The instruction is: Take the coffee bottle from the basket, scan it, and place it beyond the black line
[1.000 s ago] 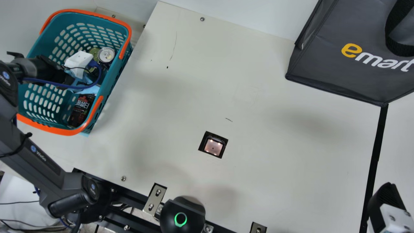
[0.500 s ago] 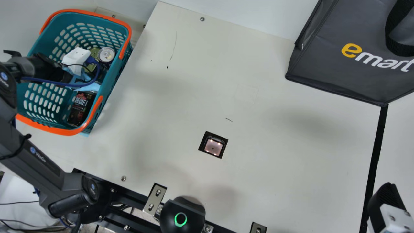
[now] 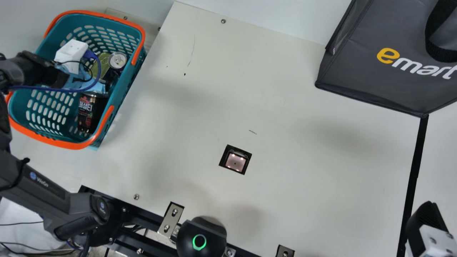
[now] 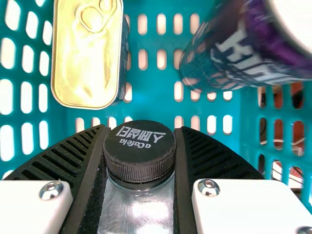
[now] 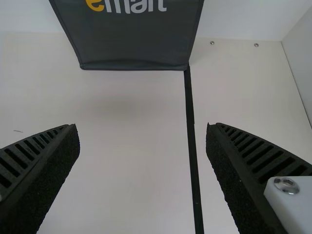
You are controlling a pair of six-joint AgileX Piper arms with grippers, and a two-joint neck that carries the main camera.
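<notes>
Main view: coffee bottle (image 3: pixel 90 111) inside basket (image 3: pixel 68 145), scan at scanner (image 3: pixel 235 162) and placement beyond black line (image 3: pixel 415 171) pending. Left wrist: left tool (image 4: pixel 141 131) clamped on coffee bottle, grasp looks done. Right wrist: right tool (image 5: pixel 142 127) spread apart

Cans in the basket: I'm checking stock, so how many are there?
2: a gold rectangular can and, right of it in the main view, a dark round can, both in the basket. Others may be hidden.
</notes>
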